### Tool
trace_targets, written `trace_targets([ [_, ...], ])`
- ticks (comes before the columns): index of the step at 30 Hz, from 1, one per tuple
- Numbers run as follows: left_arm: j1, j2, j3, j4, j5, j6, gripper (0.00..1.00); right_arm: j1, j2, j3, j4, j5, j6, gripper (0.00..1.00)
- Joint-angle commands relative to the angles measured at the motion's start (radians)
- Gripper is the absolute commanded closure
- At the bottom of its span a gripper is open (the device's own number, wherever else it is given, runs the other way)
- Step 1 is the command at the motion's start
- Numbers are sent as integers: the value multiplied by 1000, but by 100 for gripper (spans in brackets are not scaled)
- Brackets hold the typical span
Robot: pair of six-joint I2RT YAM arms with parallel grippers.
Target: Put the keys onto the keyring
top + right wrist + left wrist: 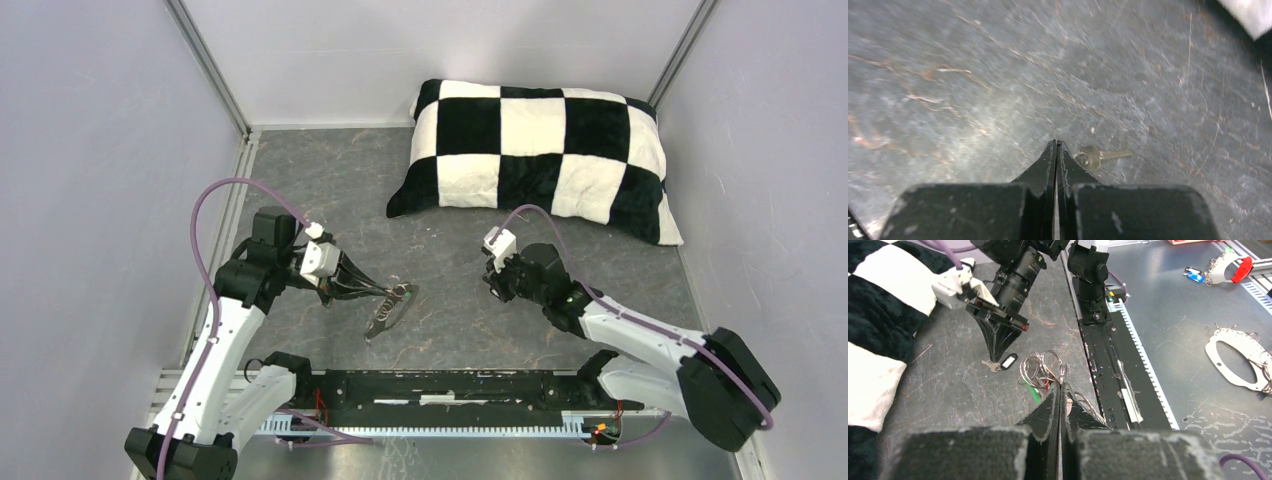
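Note:
My left gripper (386,294) is shut on the keyring (391,309), a bunch of wire loops (1040,367) just beyond its tips (1060,385). A green tag (1032,392) and a red tag (1048,386) hang among the loops. My right gripper (496,287) points down at the table and is shut, with nothing showing between its fingertips (1056,144). A small brass key (1096,156) lies flat right beside its right finger. In the left wrist view that key (991,366) and its black oblong tag (1008,361) lie at the right gripper's tips (996,358).
A black-and-white checked pillow (535,155) lies at the back right. A black rail (450,385) runs along the near edge between the arm bases. Beyond the rail, white oval fobs (1238,360) and a red-and-white one (1230,269) lie on a metal surface.

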Motion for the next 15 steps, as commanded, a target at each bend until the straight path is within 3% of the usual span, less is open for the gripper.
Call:
trace_targets([
  [1, 7, -18, 14, 8, 22, -11, 98, -3, -124, 27, -8, -147, -4, 99],
  [4, 7, -21, 14, 8, 24, -17, 98, -4, -182, 8, -56, -55, -1, 97],
  [7, 7, -28, 14, 8, 24, -16, 98, -3, -141, 9, -108, 81, 6, 62],
  [10, 7, -29, 16, 8, 24, -22, 98, -4, -55, 20, -118, 113, 18, 46],
  [15, 7, -41, 14, 8, 18, -33, 98, -3, 56, 15, -74, 119, 36, 40],
])
